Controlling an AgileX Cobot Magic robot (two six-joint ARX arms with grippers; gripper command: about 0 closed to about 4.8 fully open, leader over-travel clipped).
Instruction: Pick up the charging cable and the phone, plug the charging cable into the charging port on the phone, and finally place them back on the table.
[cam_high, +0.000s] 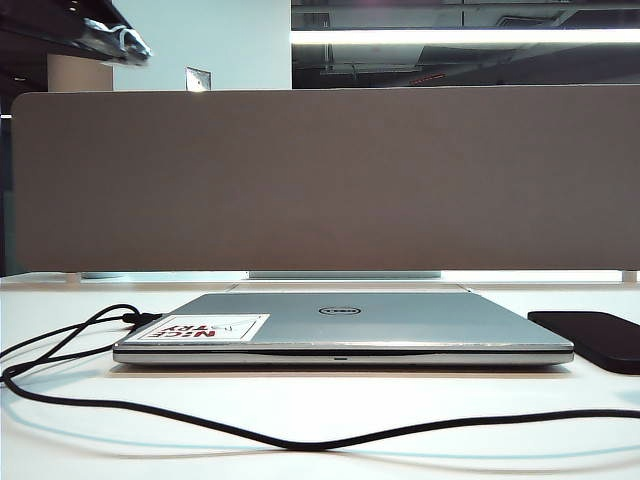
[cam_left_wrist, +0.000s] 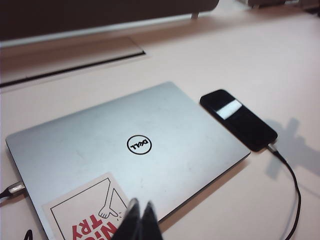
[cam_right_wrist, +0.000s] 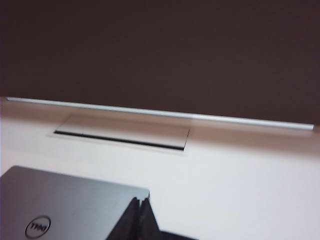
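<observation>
Glossy black, the phone (cam_left_wrist: 238, 119) lies flat on the white counter (cam_left_wrist: 250, 55) just beside the silver laptop (cam_left_wrist: 125, 150), a bright reflection across its screen. The charging cable (cam_left_wrist: 292, 192), a thin black cord with a small metal plug, meets the phone's short end; the charging port itself is too small to make out. My left fingers (cam_left_wrist: 140, 222) are pressed together, holding nothing, above the laptop's sticker (cam_left_wrist: 87, 212). My right fingers (cam_right_wrist: 140, 220) are also shut and empty, over the laptop's far corner, facing the brown divider panel (cam_right_wrist: 160, 50). From the front, the phone is cut off at the edge.
</observation>
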